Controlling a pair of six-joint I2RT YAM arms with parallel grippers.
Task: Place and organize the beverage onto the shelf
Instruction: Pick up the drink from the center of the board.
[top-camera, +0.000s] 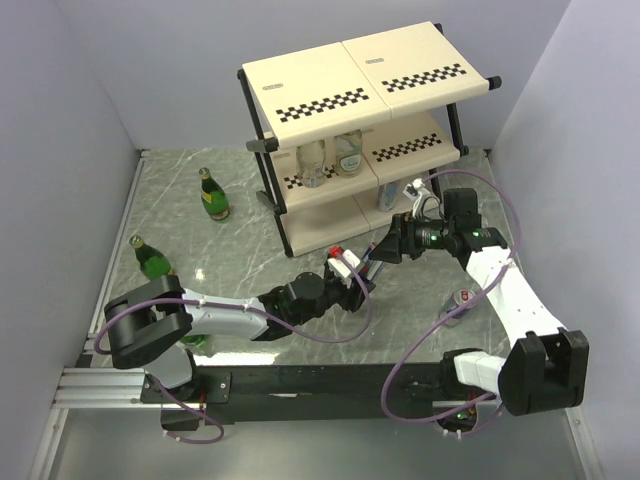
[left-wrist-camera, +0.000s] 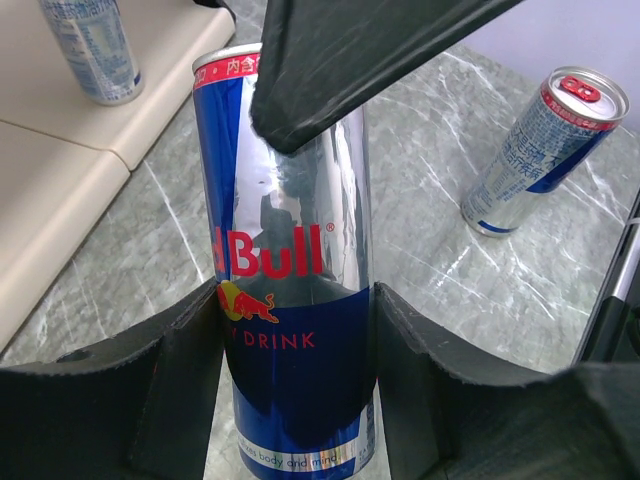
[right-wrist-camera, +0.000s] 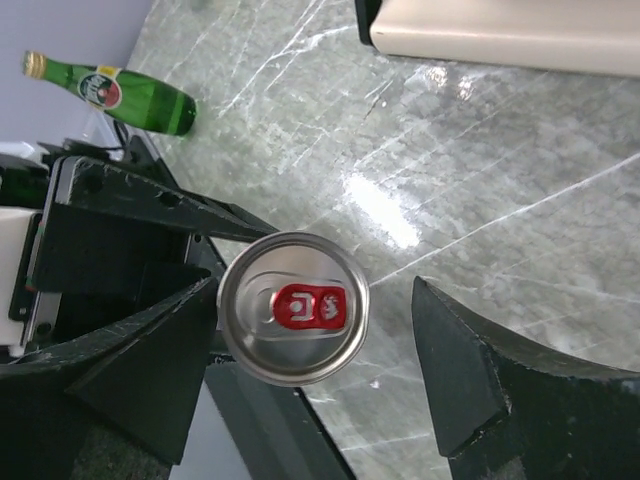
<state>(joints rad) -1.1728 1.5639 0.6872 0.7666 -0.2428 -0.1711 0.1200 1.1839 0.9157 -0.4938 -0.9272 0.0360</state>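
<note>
My left pincer clamps the can low, my right pincer gapes wide round its top, so I should centre before closing.

I'm looking at the grey marbled table, which is carrying everything. The shelf is standing on it at 12 o'clock, its black frame resting on the marble. A first green bottle is standing upright at 10 o'clock, near the shelf's left side. A second green bottle is standing at 9 o'clock, close to the left wall. A loose can is sitting on the marble at 4 o'clock, well apart from the shelf. On the middle tier, a left clear bottle and a right clear bottle are standing side by side. A shelved can is standing on the bottom tier, near the panel's edge.
</note>
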